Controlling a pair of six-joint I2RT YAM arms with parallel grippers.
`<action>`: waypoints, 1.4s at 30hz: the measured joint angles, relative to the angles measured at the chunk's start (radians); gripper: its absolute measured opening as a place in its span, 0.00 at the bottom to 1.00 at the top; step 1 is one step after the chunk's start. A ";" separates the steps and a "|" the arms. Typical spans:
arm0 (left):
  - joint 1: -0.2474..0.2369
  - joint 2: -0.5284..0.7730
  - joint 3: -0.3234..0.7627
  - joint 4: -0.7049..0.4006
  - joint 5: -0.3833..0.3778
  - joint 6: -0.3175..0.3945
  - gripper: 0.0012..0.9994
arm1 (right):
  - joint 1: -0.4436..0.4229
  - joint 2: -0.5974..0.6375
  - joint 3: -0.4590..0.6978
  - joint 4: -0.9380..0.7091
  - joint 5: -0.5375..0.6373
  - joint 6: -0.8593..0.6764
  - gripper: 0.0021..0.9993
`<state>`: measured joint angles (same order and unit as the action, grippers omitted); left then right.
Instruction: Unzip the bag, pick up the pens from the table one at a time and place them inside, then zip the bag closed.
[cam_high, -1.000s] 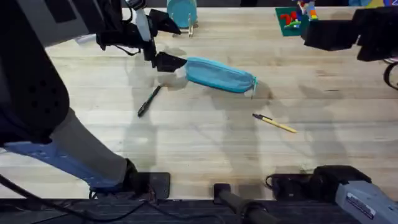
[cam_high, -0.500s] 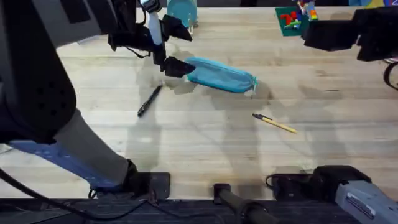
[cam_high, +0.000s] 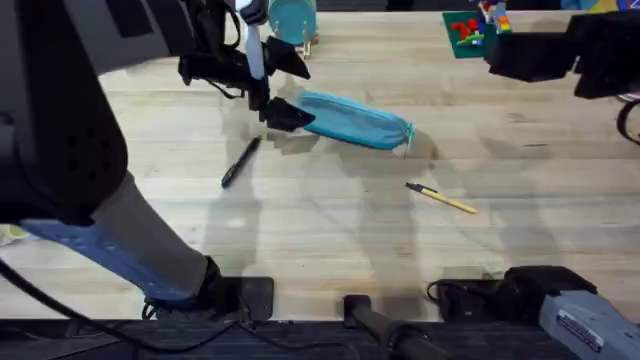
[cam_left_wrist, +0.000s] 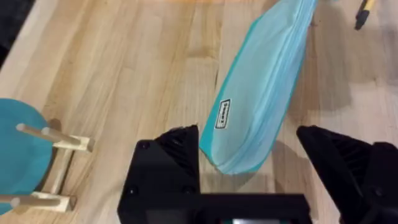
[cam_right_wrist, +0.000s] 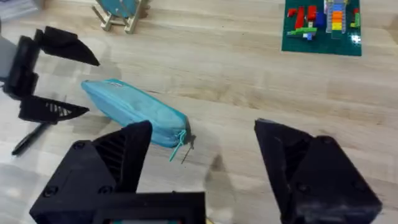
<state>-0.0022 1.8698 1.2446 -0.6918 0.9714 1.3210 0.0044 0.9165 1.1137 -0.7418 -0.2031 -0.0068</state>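
A: How far along would you say this is?

B: Barely begun, by my reading. The bag (cam_high: 352, 120) lies in the upper middle of the overhead frame on the table (cam_high: 330, 250), and I see no gap along its top, so I judge the zipper shut.

A: And the pens?

B: Both lie out on the wood. The black pen (cam_high: 238, 163) sits left of centre, below the bag's left end, and the yellow pen (cam_high: 441, 198) sits right of centre, lower than the bag. Neither touches the pouch.

A: What are the arms doing?

B: The left gripper (cam_high: 280, 90) is at the bag's left end, fingers spread wide, one on either side of that end. In the left wrist view the rounded tip of the bag sits between the two black fingers, and I can't tell whether either one touches the fabric.

A: The right one?

B: The right gripper (cam_right_wrist: 202, 152) hangs wide open with nothing in it. In its wrist view the bag's other end, with the zipper pull (cam_right_wrist: 181, 144), lies near its left finger.

A: So what remains?

B: Everything, I'd say: opening the zip, carrying each pen in separately, then closing it. This looks like bracing the pouch ahead of the unzip
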 joint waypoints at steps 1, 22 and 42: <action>-0.002 0.005 0.000 0.000 0.000 0.000 0.95 | 0.000 0.000 0.000 0.000 0.000 0.000 1.00; -0.010 0.015 0.000 -0.003 -0.012 0.003 0.04 | 0.000 0.000 0.000 0.000 0.000 0.000 1.00; -0.011 0.015 0.000 0.008 -0.012 0.003 0.04 | 0.000 0.053 0.000 -0.278 -0.090 -0.257 1.00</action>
<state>-0.0128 1.8847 1.2446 -0.6838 0.9596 1.3239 0.0044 0.9699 1.1141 -1.0201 -0.2935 -0.2638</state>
